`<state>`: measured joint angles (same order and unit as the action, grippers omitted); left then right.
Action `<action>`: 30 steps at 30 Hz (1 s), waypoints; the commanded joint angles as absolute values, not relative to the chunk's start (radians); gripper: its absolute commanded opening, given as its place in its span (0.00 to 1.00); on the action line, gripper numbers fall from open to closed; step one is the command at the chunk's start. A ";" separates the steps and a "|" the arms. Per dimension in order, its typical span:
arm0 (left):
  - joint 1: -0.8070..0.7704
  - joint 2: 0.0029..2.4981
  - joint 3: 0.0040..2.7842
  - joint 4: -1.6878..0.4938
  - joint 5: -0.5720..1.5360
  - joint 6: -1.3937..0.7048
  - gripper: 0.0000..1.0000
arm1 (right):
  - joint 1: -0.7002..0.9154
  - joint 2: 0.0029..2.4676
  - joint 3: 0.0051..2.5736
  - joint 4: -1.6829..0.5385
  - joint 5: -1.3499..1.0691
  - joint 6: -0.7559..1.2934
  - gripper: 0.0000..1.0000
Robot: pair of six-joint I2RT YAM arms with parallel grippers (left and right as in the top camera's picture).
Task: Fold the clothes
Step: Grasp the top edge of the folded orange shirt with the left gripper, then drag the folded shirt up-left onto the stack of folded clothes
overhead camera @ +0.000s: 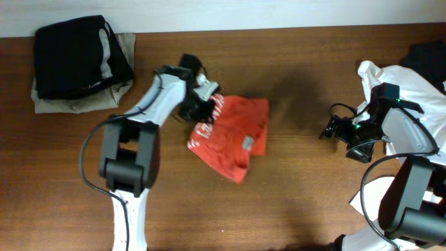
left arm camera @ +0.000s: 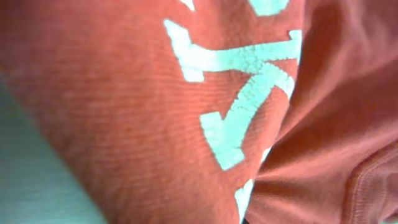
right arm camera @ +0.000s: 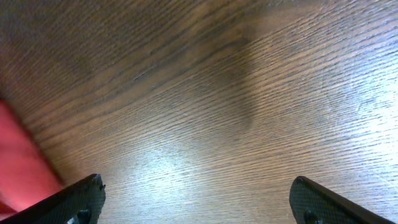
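At bench (overhead camera: pixel 293 202) centre, orange-red T-shirt (overhead camera: pixel 233 139) lay bunched, part folded. My left tool (overhead camera: pixel 201 106) sat on its upper-left edge; wrist view all cloth, shirt gripped. Right tool (overhead camera: pixel 333 130) spread over bare wood. Risk I judged: one-sided pull drags layers, fold collapses.

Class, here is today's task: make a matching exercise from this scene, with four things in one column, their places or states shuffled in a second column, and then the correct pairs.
Column one
1. orange-red T-shirt
2. black garment
3. white garment
4. right tool

Column two
A. open, over bare table
B. at the right edge of the table
C. in the middle of the table
D. in the far left corner, lying on a khaki garment

Pairs: 1-C, 2-D, 3-B, 4-A
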<state>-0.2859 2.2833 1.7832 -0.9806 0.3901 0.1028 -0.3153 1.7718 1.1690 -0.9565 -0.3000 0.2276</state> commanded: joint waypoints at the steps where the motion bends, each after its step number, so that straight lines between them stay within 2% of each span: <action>1: -0.202 2.296 1.815 -0.892 0.313 0.096 0.01 | -0.315 1.760 1.182 -0.957 -0.302 0.218 0.99; 9: -0.140 2.296 1.815 -0.715 0.297 0.211 0.01 | -0.315 1.760 1.182 -0.957 -0.302 0.218 0.99; 16: -0.125 2.296 1.815 -0.579 0.017 0.234 0.01 | -0.315 1.760 1.182 -0.957 -0.302 0.218 0.99; 19: -0.086 2.296 1.818 -0.491 -0.001 0.233 0.01 | -0.315 1.760 1.182 -0.957 -0.302 0.218 0.99; 30: 0.017 2.296 2.084 -0.523 -0.052 0.207 0.01 | -0.315 1.760 1.182 -0.957 -0.302 0.218 0.99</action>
